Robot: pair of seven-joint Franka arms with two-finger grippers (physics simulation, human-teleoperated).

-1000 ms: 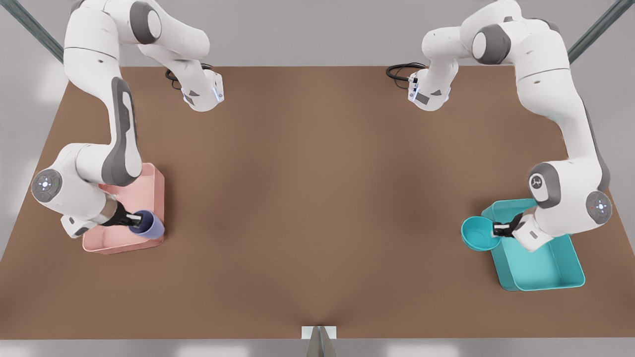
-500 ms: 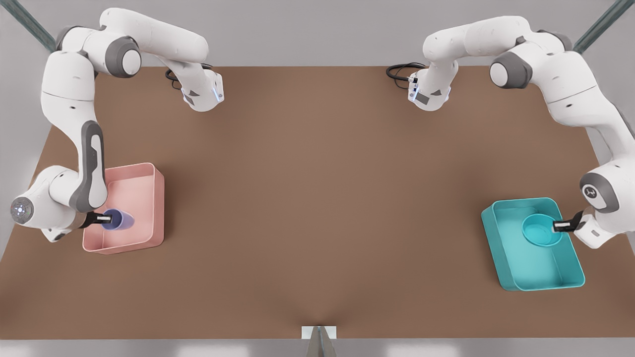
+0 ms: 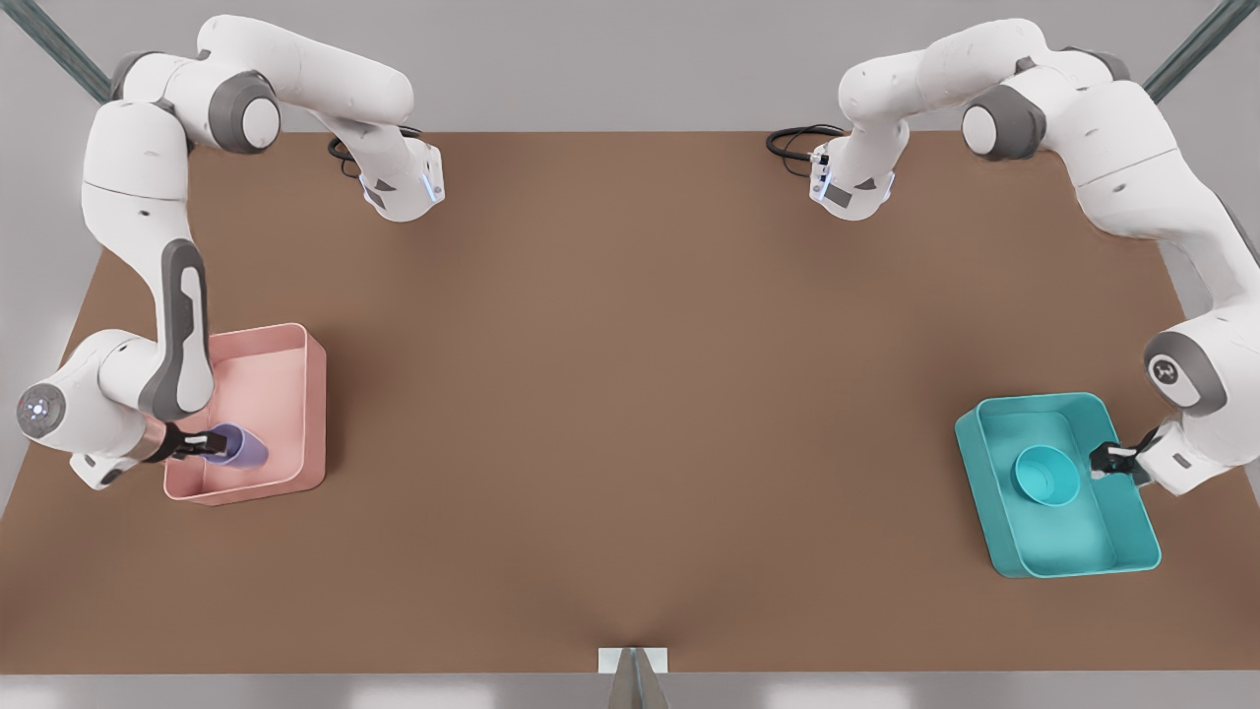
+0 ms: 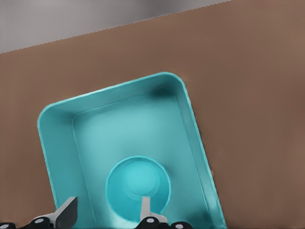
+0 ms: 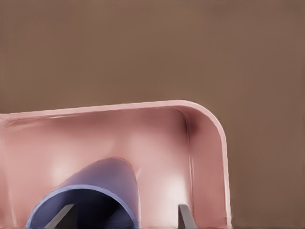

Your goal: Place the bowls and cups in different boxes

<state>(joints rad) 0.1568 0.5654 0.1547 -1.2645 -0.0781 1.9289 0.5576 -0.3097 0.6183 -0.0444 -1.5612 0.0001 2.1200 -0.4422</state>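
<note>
Bowl [image 3: 1045,475] sits upright inside the teal box [image 3: 994,522], just ahead of the left tool [image 3: 1110,457], whose fingers stand apart, clear of it. Cup [image 3: 239,446] lies tilted inside the pink box [image 3: 313,394], its rim between the parted fingers of the right tool [image 3: 202,443]; contact unclear.

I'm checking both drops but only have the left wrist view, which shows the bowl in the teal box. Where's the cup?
Observer: The cup is inside the pink box, by the wall on the front view's left.
Operator: Is the right gripper open?
Observer: Yes. The right gripper has one finger inside the cup's mouth and the other clear of its wall.
Operator: How's the left one from outside?
Observer: In the front view, the left gripper is apart from the bowl.
</note>
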